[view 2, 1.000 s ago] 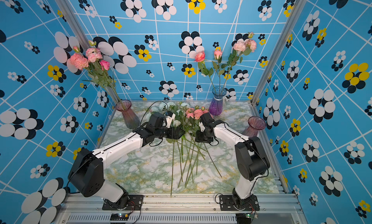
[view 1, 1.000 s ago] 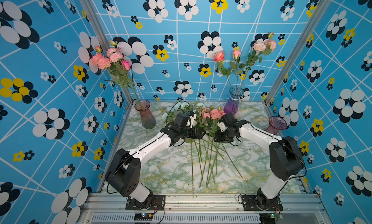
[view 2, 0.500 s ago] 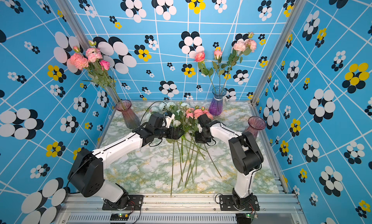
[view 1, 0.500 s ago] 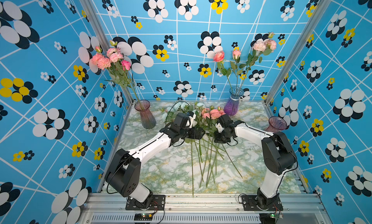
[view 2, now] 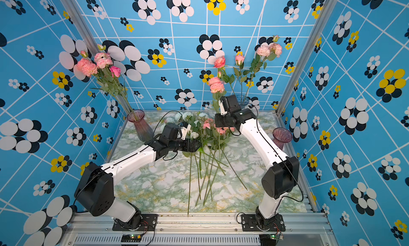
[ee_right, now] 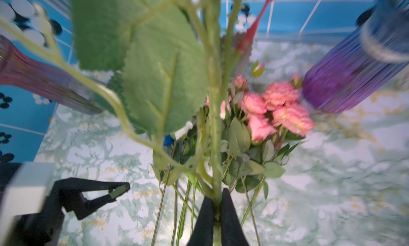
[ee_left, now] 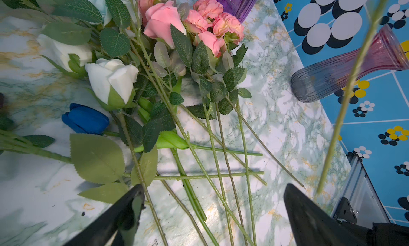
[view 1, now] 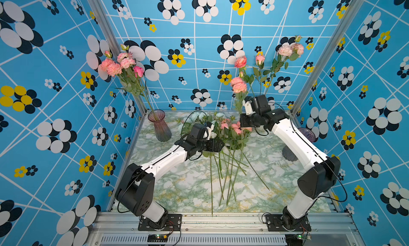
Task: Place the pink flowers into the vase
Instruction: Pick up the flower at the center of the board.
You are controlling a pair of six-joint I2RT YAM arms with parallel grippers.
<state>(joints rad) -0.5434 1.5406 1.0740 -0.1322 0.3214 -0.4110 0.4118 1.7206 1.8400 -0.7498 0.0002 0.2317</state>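
Right wrist view, I report: my right tool [ee_right: 218,194] is clamped on one pink flower [ee_right: 213,123], around the middle of its stem.

Colleague: Where is its bloom [view 1: 238,86]?

Me: Above the tool in both top views, stem near upright, tail hanging below the tool toward the pile [view 1: 232,126] on the bench [view 1: 177,185]. Whether the tail is free of the pile I cannot tell.

Colleague: And your left?

Me: Left tool [ee_left: 213,189] gapes wide, holding nothing, with the pile under it.

Colleague: So which step?

Me: Carry, I reckon: one flower is in hand and not yet in a vase. The purple vase [view 2: 242,100] stands just beyond the right tool, already holding pink flowers. The empty vase [view 2: 281,136] stands beside that arm. Which one is meant I cannot say, though the purple is nearer.

Colleague: Next move?

Me: Raise until the tail clears the rim, bring it over the mouth, lower straight, then let go. The stem looks thin and whippy, so the tail may miss.
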